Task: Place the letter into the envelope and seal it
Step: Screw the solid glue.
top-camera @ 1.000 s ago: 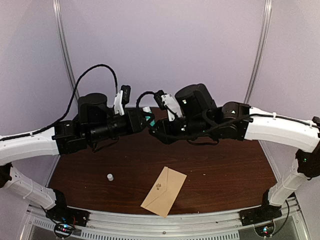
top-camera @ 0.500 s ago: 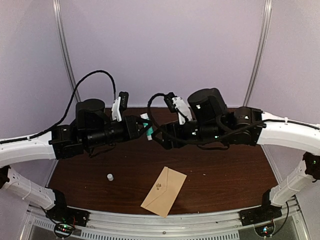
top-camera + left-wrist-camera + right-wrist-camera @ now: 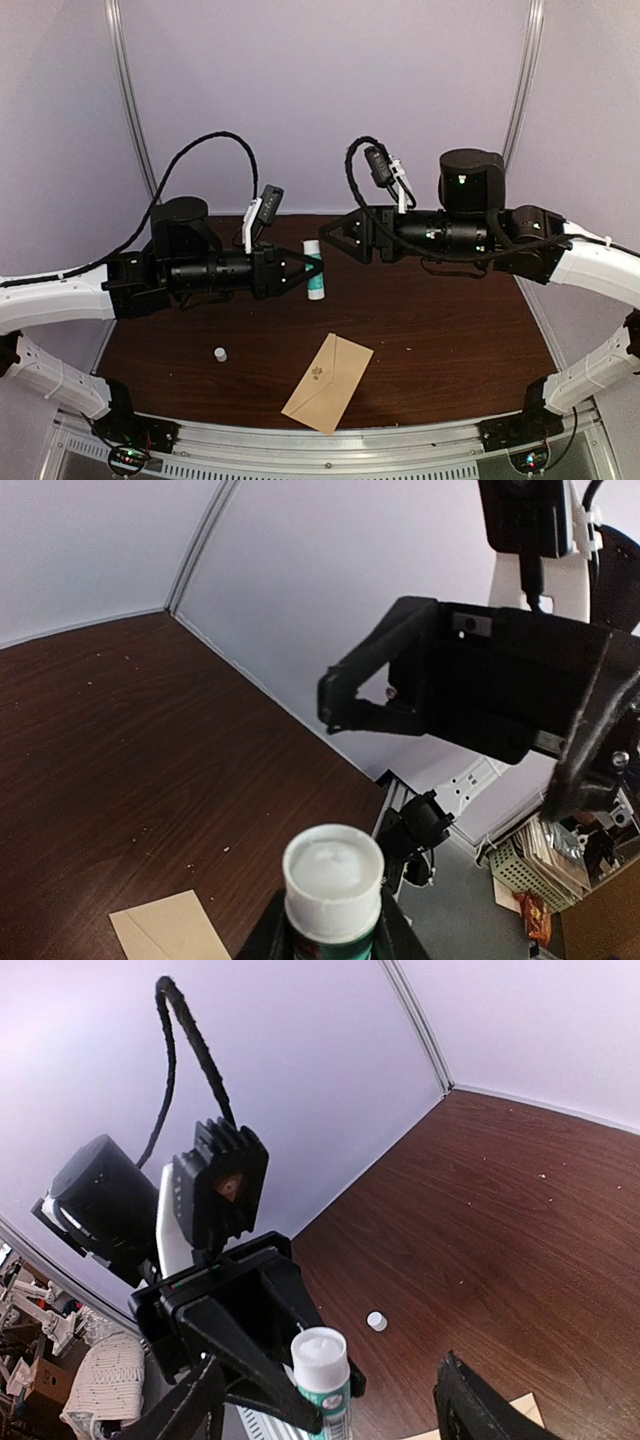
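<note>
1. While you look down from above, your left tool (image 3: 316, 263) is pinching a glue stick (image 3: 317, 287) around its green-and-white barrel, its jaws drawn in narrow against the tube.
2. You can see the glue stick standing roughly upright in that grip, held in the air above the middle of the dark wooden tabletop (image 3: 450, 330). Its top is bare, and the left wrist view shows you the white glue face.
3. Your right tool (image 3: 335, 238) hangs in the air to the right of the glue stick, apart from it, with its jaws spread wide and nothing between them.
4. From the right wrist view you get the left tool face on, with the stick rising between its black fingers and clear air between the two tools.
5. You will find the envelope (image 3: 328, 383) lying flat on the tabletop near the front edge, below and slightly right of the glue stick, turned at a slant so one corner points toward the arm bases. Neither tool touches it. A small pale mark sits on its upper face.
6. To the left of the envelope, well apart from it, a small white cap (image 3: 220, 354) stands on the tabletop beneath your left arm.
</note>
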`<action>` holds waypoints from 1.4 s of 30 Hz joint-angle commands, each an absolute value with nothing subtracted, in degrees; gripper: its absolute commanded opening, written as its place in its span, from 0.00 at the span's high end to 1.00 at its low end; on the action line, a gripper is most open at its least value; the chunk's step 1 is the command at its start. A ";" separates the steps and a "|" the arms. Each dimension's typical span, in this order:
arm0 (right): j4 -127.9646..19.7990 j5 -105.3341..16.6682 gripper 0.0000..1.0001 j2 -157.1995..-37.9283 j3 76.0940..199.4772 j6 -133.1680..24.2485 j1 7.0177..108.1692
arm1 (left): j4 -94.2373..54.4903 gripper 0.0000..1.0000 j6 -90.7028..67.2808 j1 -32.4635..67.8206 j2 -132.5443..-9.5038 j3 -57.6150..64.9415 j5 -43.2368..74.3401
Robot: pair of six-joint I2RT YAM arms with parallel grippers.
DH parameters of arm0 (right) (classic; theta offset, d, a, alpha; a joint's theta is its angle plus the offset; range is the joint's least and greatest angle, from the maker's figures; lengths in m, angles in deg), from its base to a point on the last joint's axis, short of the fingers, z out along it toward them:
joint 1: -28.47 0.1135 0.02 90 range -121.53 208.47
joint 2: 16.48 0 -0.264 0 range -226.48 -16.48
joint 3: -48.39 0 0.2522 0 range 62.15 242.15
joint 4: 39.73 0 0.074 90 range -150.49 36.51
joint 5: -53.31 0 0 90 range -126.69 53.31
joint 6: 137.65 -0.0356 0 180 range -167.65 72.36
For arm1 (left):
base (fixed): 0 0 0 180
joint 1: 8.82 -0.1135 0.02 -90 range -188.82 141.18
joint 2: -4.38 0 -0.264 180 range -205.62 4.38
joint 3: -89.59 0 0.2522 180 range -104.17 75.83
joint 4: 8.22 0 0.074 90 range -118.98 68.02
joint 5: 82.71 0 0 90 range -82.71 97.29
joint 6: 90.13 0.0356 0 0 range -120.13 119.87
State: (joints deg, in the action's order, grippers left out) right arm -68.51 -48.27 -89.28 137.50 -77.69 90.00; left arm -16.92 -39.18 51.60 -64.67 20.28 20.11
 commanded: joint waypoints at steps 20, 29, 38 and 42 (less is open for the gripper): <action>-68.72 -55.93 0.64 -98.01 142.19 -78.67 89.53 | -11.23 0.96 -34.58 51.54 -68.06 19.35 28.85; -68.65 -54.79 0.93 -97.65 141.91 -79.66 89.30 | -11.40 0.83 -34.84 51.51 -67.89 20.04 27.81; -63.86 -48.98 1.00 -95.33 139.85 -83.04 89.10 | -11.23 0.46 -35.53 51.56 -67.88 20.99 27.53; -63.88 -48.45 1.00 -95.52 140.13 -83.06 89.11 | -11.15 0.53 -35.58 51.56 -68.36 20.91 27.90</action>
State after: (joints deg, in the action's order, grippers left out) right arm -66.20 -50.91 -96.80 140.32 -82.10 89.44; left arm -14.34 -35.75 51.60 -67.95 20.33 27.69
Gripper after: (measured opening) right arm 0.196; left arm 0.505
